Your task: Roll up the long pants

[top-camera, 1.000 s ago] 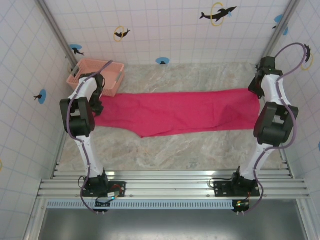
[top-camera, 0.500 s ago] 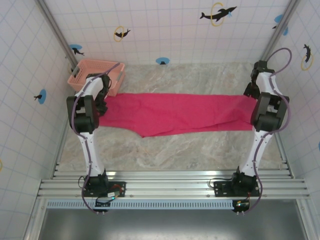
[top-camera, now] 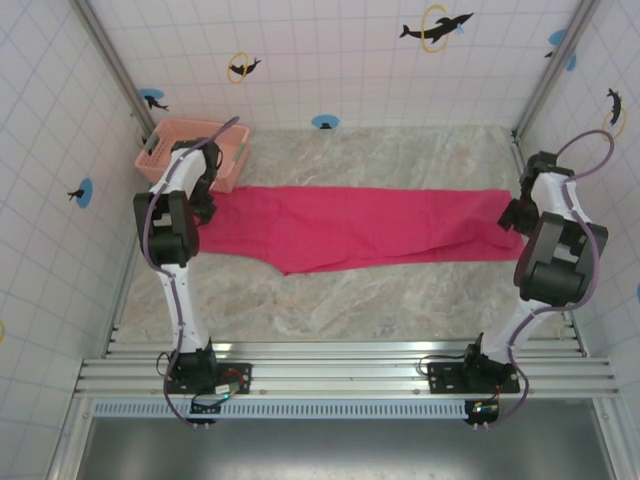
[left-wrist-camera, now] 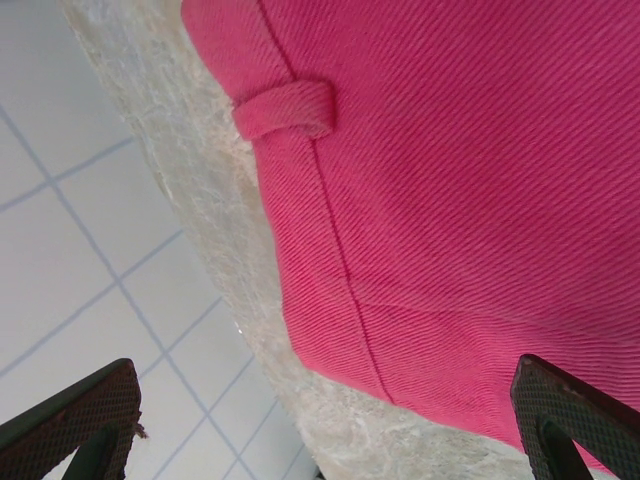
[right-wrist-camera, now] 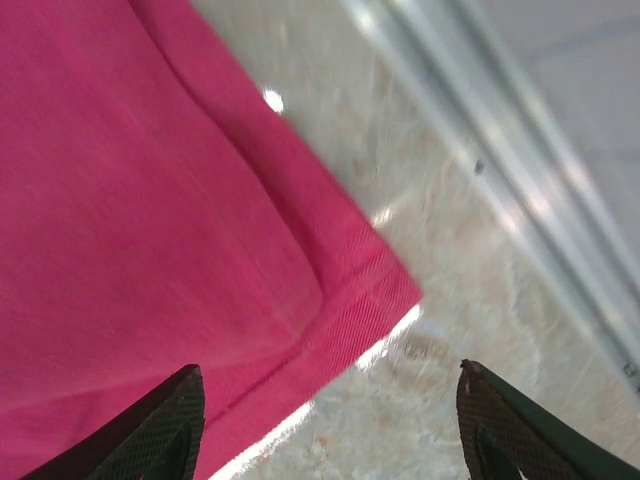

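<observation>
Now flat on the pale marbled bench (top-camera: 400, 290), bright magenta-red cloth long pants (top-camera: 350, 228) stretched side to side, waistband end under the spread, empty left fingers (left-wrist-camera: 70, 420), hem corner under the spread, empty right fingers (right-wrist-camera: 150, 425)

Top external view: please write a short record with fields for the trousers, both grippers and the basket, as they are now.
garment: magenta-red cloth trousers, spread flat across the marble-patterned table, not yet rolled
left arm: left gripper open, over the waistband end
right arm: right gripper open, over a hem corner
other: salmon-pink plastic lattice basket, far left corner
</observation>
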{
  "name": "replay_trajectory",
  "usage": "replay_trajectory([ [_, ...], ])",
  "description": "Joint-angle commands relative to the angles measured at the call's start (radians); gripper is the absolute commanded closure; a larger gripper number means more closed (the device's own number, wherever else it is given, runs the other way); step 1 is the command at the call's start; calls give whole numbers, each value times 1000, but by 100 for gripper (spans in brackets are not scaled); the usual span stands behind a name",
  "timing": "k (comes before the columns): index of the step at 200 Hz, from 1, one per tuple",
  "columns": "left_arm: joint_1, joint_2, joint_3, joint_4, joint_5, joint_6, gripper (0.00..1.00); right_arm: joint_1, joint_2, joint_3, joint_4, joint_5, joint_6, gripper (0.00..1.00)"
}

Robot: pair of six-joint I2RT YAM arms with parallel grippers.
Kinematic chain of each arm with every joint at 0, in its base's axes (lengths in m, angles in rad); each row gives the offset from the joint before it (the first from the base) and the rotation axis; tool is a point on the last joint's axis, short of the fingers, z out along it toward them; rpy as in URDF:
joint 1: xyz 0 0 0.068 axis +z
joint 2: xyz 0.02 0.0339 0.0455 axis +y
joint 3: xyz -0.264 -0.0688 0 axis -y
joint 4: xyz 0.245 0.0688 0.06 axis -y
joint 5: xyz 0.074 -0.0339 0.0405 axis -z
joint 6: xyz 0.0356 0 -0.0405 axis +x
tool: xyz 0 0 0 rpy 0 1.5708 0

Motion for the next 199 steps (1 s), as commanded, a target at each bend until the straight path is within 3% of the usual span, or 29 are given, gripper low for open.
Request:
replay_trajectory([
  [1,-27,35,19,-39,28,7,3,16,31,-37,54,-40,46,33],
  [45,-39,29,13,-38,35,9,3,38,101,-44,132,-31,67,37],
  [100,-40,23,-2,-33,23,8,3,53,146,-17,174,-5,76,73],
  [127,-39,23,-11,-28,24,8,3,56,106,-25,184,18,64,79],
  [153,-38,25,-15,-27,23,9,3,46,92,-16,175,18,38,100],
  [199,-39,22,-7,-30,25,13,3,36,-2,-16,110,26,6,100],
])
